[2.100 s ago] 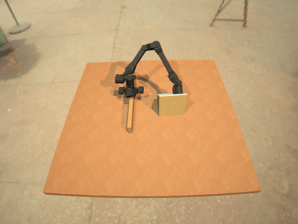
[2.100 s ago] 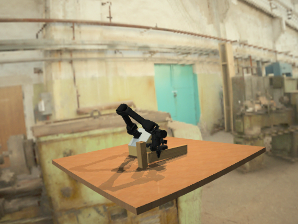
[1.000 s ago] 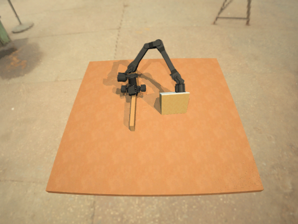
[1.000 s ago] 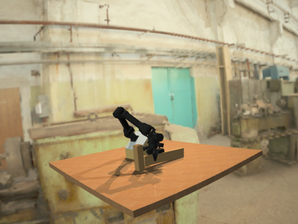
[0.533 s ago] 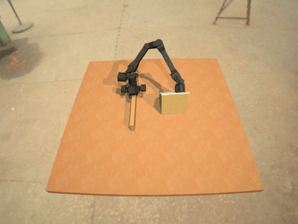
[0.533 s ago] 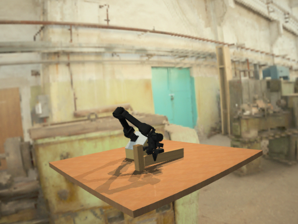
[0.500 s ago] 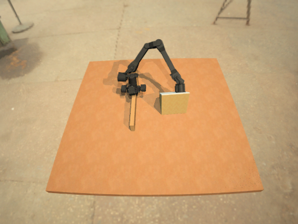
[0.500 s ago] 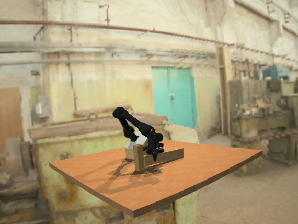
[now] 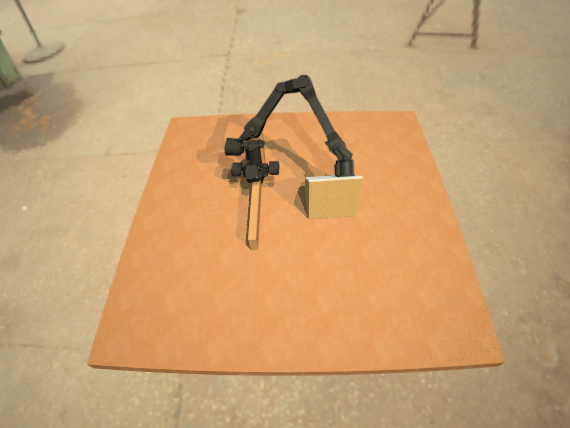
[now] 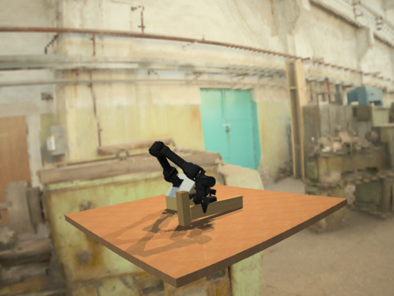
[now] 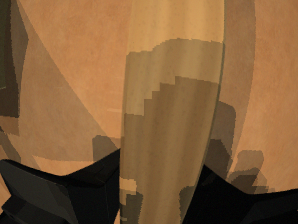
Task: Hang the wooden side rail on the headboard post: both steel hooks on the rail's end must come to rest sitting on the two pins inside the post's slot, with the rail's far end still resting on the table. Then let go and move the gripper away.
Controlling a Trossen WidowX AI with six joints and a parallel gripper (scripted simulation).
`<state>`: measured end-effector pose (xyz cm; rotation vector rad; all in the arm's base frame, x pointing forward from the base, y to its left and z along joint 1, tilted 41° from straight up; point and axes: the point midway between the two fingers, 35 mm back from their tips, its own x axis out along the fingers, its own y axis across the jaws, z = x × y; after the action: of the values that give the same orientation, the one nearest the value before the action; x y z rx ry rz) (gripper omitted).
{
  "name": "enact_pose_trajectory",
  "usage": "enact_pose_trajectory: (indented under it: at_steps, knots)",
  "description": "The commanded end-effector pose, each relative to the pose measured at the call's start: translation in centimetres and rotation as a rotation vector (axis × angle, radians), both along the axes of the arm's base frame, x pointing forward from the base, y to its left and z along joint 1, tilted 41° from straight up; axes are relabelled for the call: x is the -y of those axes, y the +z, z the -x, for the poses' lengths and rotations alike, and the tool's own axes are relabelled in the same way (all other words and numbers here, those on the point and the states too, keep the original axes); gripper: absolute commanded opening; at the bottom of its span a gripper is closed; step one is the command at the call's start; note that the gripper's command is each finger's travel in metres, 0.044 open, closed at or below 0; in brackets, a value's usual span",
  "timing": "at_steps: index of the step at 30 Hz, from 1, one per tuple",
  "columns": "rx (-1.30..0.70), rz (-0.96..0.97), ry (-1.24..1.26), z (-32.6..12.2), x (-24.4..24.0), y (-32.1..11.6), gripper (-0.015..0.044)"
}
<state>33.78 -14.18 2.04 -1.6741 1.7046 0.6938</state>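
The wooden side rail [image 9: 254, 215] [image 10: 229, 205] [image 11: 172, 115] stands on its narrow edge, lined up with the headboard post [image 10: 183, 207]. In the exterior view the post is upright and the rail's near end is against or very close to its face. The far end appears to be on the table. My gripper [image 9: 256, 179] [image 10: 204, 209] [image 11: 156, 151] is shut on the rail near the post end, one finger on each side. The hooks, the slot and the pins are hidden, so I cannot tell whether the hooks sit on the pins.
A tan block with a pale top [image 9: 333, 199] [image 10: 171, 203] stands beside the rail, in front of the arm's base. The arm arches from the base over to the rail. The orange table [image 9: 300, 310] [image 10: 276, 214] has open edges all round.
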Motion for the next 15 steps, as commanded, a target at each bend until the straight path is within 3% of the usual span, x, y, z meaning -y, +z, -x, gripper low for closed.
enact_pose_trajectory:
  at_steps: [1,15]
  knots:
    - [0.004,0.003,0.006,-0.3,0.04,0.39,0.0]
    - [0.004,0.003,0.006,-0.31,0.15,0.51,0.0]
